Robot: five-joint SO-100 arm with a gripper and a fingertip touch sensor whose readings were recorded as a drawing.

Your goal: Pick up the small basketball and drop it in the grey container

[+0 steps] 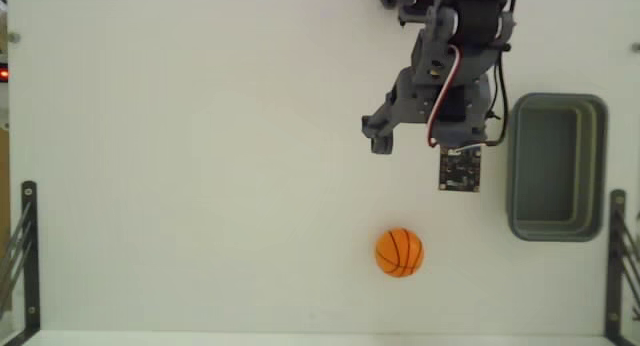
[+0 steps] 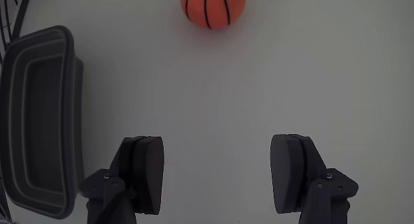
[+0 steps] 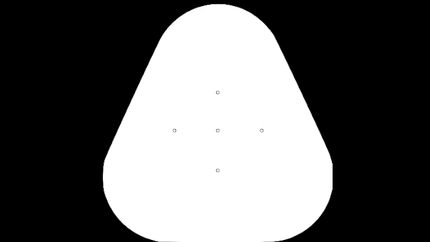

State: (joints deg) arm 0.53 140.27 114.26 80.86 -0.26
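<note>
The small basketball (image 1: 399,252), orange with thin black seams, rests on the white table near the bottom of the fixed view. In the wrist view the basketball (image 2: 212,7) sits at the top edge, well ahead of the fingers. My gripper (image 1: 420,154) hangs above the table, up and slightly right of the ball. In the wrist view the gripper (image 2: 218,169) is open, its two dark fingers (image 2: 145,175) wide apart with only bare table between them. The grey container (image 1: 515,166) stands empty to the right of the arm. It lies along the left edge of the wrist view, where the container's wall (image 2: 72,120) shows.
The white table (image 1: 200,166) stretches leftward in the fixed view. Black metal brackets stand at the table's lower left (image 1: 28,256) and lower right (image 1: 616,256) edges. A black metal bracket shows in the wrist view's top left corner.
</note>
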